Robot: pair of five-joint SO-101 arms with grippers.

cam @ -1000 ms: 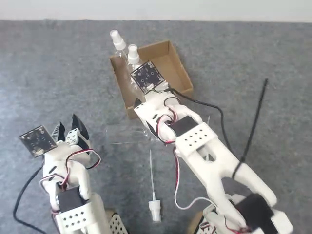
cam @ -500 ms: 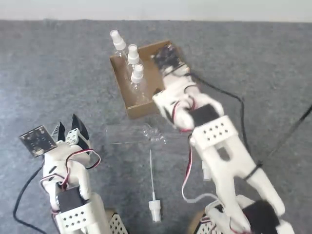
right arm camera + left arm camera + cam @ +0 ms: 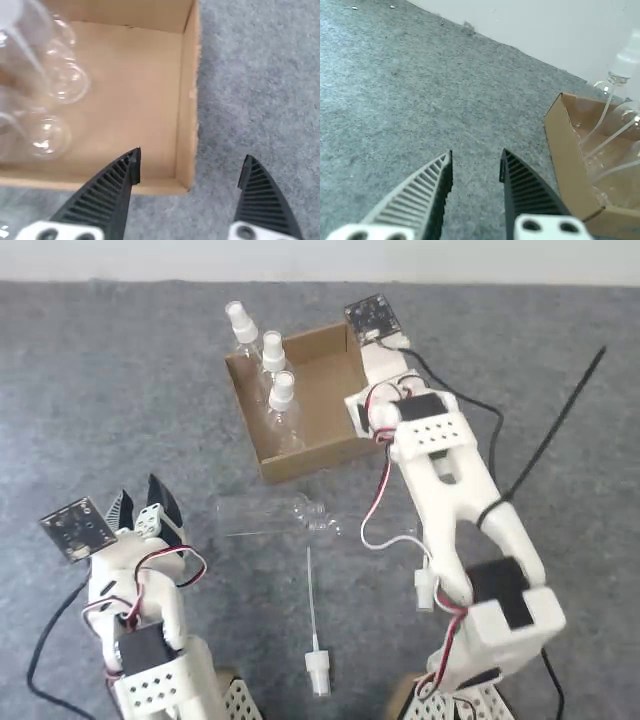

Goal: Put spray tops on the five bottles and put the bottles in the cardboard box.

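Over the last second the right arm has swung from the left half of the cardboard box (image 3: 300, 466) to its right side. This uncovers a third bottle (image 3: 284, 412), which stands with two other capped bottles (image 3: 272, 360) along the box's left wall. The box sits toward the far edge of the table (image 3: 110, 370), near the middle.

The right gripper (image 3: 191, 159) is spread wide and holds nothing. It straddles the box's right wall, one finger over the box floor and the other over the table.

The left arm has not moved. The left gripper (image 3: 140, 502), parted and empty, hangs near the table's near left corner.

An uncapped bottle (image 3: 268, 512) lies on its side just in front of the box. A loose spray top (image 3: 317, 668) lies closer to the near edge.
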